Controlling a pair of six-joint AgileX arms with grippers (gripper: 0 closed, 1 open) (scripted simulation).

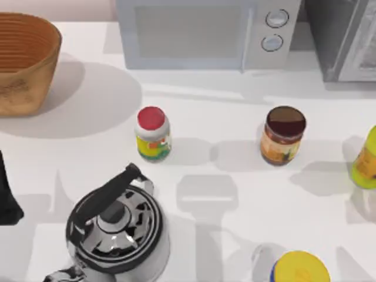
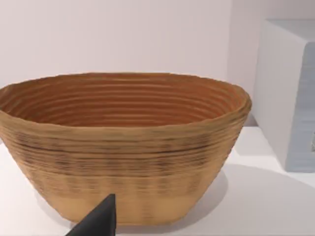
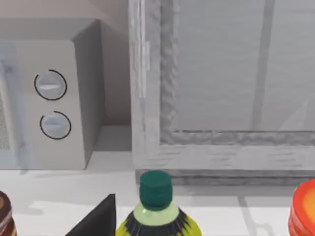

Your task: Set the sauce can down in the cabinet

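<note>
The sauce can [image 1: 282, 135] stands upright right of centre in the top view, untouched; the cabinet [image 1: 343, 38], upper right, looks closed. Neither gripper's jaw state can be told. Judged: nothing begun; next comes reaching for the can.

Cabinet [image 3: 221, 88] takes up most of the far side, light grey metallic framed door shut, frame edge running down next to the microwave [image 3: 54, 98]. Microwave is white-grey, 2 round knobs [image 3: 50, 84] stacked one above the other on its panel, a narrow gap between it and the cabinet. Near the camera, a bottle [image 3: 156, 211] with a dark green cap and yellow-green body stands upright in front of the cabinet door. Sauce can [image 3: 5, 216] is cut off at one edge, dark top and orange-brown label. A red-orange item [image 3: 304, 209] is cut off at the opposite edge. Dark fingertip [image 3: 98, 220] of the right gripper pokes in beside the bottle. White table [image 3: 64, 187] under everything.
</note>
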